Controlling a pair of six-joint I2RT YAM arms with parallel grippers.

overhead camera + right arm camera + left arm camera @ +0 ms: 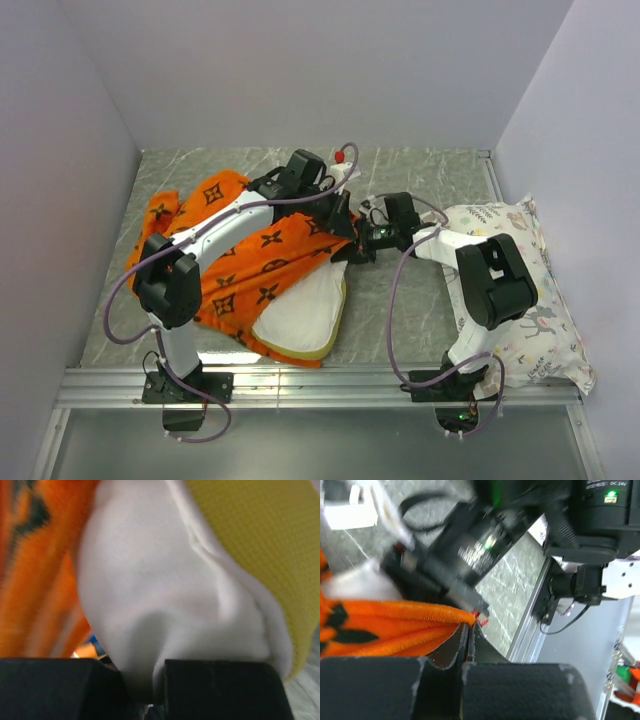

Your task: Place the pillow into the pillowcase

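The orange pillowcase with black marks lies crumpled at the table's left centre. The white pillow with its yellow band pokes out of the case's near side. My left gripper is shut on the pillowcase's right edge; in the left wrist view its jaws pinch a fold of orange pillowcase fabric. My right gripper sits just beside it, shut on the pillow. In the right wrist view that gripper squeezes a bulge of white pillow, with the yellow band at right and the orange pillowcase at left.
A white pillow printed with deer and plants lies along the right wall behind my right arm. The two wrists are very close together; the right arm's body fills the left wrist view. A metal rail runs along the near edge.
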